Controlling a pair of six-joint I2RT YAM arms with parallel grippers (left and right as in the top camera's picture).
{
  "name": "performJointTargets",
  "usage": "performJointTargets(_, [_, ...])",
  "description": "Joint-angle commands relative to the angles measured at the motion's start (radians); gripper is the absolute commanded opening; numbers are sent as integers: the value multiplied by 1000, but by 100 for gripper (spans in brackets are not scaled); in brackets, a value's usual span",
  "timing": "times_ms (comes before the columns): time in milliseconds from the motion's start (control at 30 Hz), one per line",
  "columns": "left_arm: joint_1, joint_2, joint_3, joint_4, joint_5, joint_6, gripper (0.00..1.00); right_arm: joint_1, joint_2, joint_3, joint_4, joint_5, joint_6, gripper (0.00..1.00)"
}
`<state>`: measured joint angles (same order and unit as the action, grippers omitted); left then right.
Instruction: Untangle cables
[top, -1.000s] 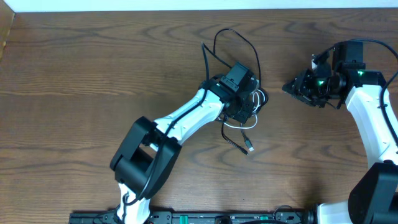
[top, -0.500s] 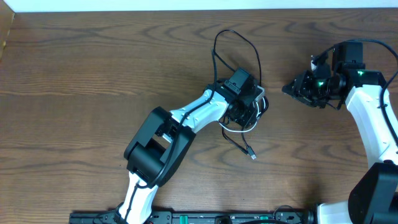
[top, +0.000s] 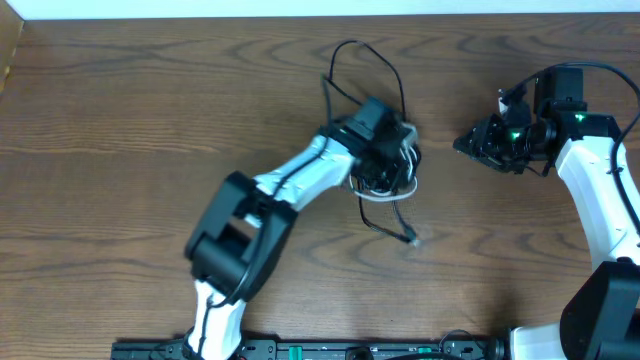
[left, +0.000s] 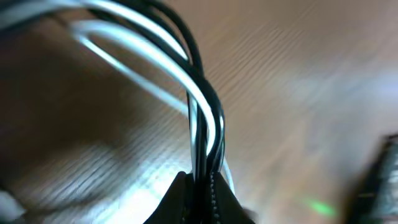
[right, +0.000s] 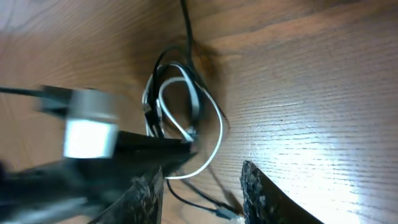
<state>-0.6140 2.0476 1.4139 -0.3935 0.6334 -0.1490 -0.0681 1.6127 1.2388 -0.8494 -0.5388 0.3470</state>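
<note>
The cables (top: 398, 180), one thin black and one thin white, lie in a tangle at the table's middle. A black loop (top: 350, 48) reaches toward the far edge and a plug end (top: 412, 240) trails toward the near side. My left gripper (top: 385, 160) sits on the tangle. In the left wrist view its jaws (left: 202, 186) are shut on black and white strands (left: 208, 106) that rise between them. My right gripper (top: 465, 142) hovers to the right of the tangle, open, with nothing between its fingers (right: 202, 186). It faces the coiled cables (right: 186, 106).
Bare brown wooden table (top: 120, 120) spreads around the tangle. A white strip runs along the far edge (top: 300, 8). The arm bases stand at the near edge (top: 300, 350).
My left gripper has shut on the cable strands and shifted slightly left and away, dragging the tangle with it. The right arm has not moved.
</note>
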Motion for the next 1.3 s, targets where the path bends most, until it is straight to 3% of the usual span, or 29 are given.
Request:
performJointTargets(0, [61,-140,17,-1,153,-130,7,8,-3,9,9,-95,-68,37])
performJointTargets(200, [125,-245,17,0,235,-213,8,66,-3,9,95,-240,-125,38])
performJointTargets(500, [171,-267,17,4,265,-323,7,201,-3,9,235,-254,-108,40])
performJointTargets(700, [235,-267,17,32,264,-486,7,207,-3,9,263,-317,-108,41])
performJointTargets(767, [263,-267,17,48,265,-605,7,219,-3,9,298,-346,-108,42])
performJointTargets(1033, [279,-267,17,118,355,-835,8,295,-3,9,354,-211,-51,43])
performJointTargets(1267, [279,-267,17,145,413,-905,7,337,-3,9,393,-76,27,41])
